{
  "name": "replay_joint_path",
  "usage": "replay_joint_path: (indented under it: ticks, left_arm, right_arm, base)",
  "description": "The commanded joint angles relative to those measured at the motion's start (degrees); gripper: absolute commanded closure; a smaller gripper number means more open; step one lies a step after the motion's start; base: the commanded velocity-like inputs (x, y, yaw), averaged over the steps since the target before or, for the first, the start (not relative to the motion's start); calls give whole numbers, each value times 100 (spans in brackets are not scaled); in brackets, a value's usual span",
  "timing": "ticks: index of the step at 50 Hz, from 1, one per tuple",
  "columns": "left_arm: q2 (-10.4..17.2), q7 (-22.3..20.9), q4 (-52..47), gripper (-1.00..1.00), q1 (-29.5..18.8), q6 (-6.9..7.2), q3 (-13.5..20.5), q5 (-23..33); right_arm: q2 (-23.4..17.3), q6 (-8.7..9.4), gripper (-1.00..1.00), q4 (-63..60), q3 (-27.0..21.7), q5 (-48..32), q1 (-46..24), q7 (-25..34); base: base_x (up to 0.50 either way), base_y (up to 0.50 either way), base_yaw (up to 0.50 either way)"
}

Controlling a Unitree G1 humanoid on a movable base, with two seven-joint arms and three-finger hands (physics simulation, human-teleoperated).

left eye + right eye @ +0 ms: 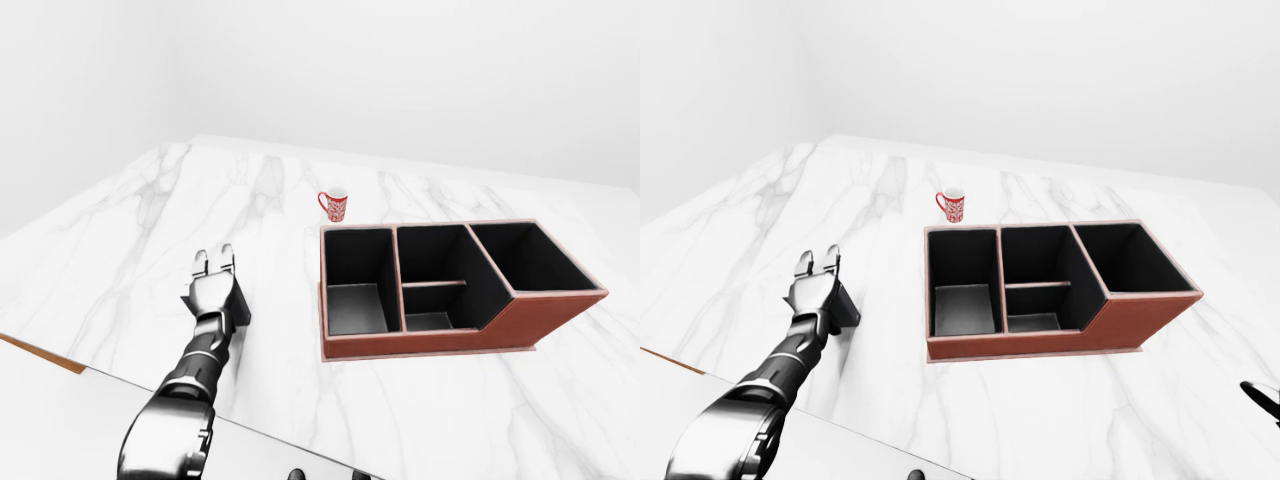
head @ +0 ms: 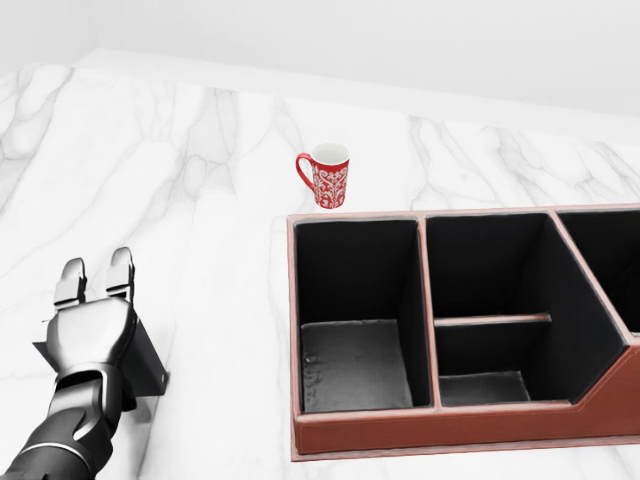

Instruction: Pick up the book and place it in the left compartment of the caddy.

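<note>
Marble counter [image 2: 220, 180], book [image 2: 150, 362] under left robot hand [image 2: 95, 320]

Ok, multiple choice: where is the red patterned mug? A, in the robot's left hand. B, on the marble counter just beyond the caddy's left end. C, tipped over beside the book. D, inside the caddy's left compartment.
B: the mug stands upright on the marble counter, just above the caddy's left end in the head view.
</note>
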Motion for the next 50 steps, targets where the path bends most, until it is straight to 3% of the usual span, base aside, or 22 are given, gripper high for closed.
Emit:
replay_joint_path:
  ticks: [1,30,45,46,47,50]
  left_arm:
    - [55,0,419,-100,-76,0,24,-77]
    - [342,0,534,-100,11,0,99,-30]
    - [286,0,611,-100,-14,0,38,23]
    - [274,0,621,-90,-15,0,2,76]
    - [250,0,629,100,-6,0,-25,118]
    - [225,0,633,100,1,0,-58,208]
  right_arm:
    - [-2,0,-100,25,13,-21,0,1]
    - [9,0,-100,38,25,-82,-7,-3]
    - [0,0,-100,-9,5,-54,7,-22]
    - [-2,0,-100,-15,1,-52,5,-28]
    - [0,0,-100,16,10,-71,-8,-17]
    - [-2,0,-100,-3,10,-65,-3,-28]
  base:
    - [0,0,0]
    - [0,0,0]
    - [0,0,0]
    - [0,0,0]
    - [0,0,0]
    - [0,0,0]
